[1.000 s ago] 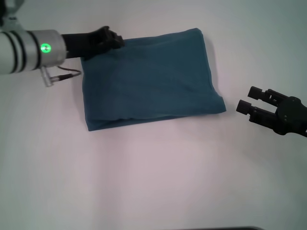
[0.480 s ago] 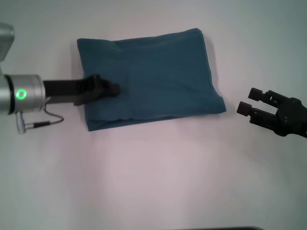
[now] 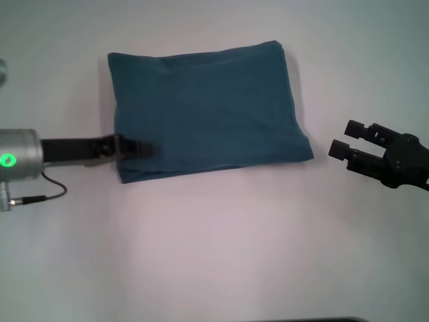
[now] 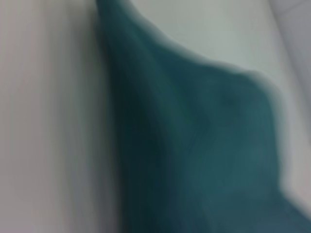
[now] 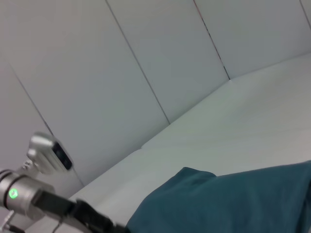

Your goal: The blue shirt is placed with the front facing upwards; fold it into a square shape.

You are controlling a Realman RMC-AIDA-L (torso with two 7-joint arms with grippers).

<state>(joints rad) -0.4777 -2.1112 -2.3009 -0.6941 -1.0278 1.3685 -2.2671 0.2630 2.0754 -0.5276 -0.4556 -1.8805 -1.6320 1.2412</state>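
The blue shirt [image 3: 208, 107] lies folded into a compact rectangle on the white table, plain side up, no lettering showing. My left gripper [image 3: 142, 147] reaches in low from the left, its tip over the shirt's left edge near the front corner. The left wrist view shows blurred teal cloth [image 4: 204, 145] close up and pale table beside it. To the right of the shirt, clear of the cloth, my right gripper [image 3: 342, 137] hovers open and holds nothing. In the right wrist view the shirt [image 5: 233, 199] fills the lower part, with the left arm [image 5: 73, 211] farther off.
The white table [image 3: 214, 255] stretches wide in front of the shirt. A thin cable [image 3: 40, 194] hangs from the left wrist. Pale wall panels [image 5: 146, 58] stand behind the table.
The left gripper has moved from the shirt's far left corner down along its left edge and drawn back leftward. The shirt and the right gripper have stayed where they were.
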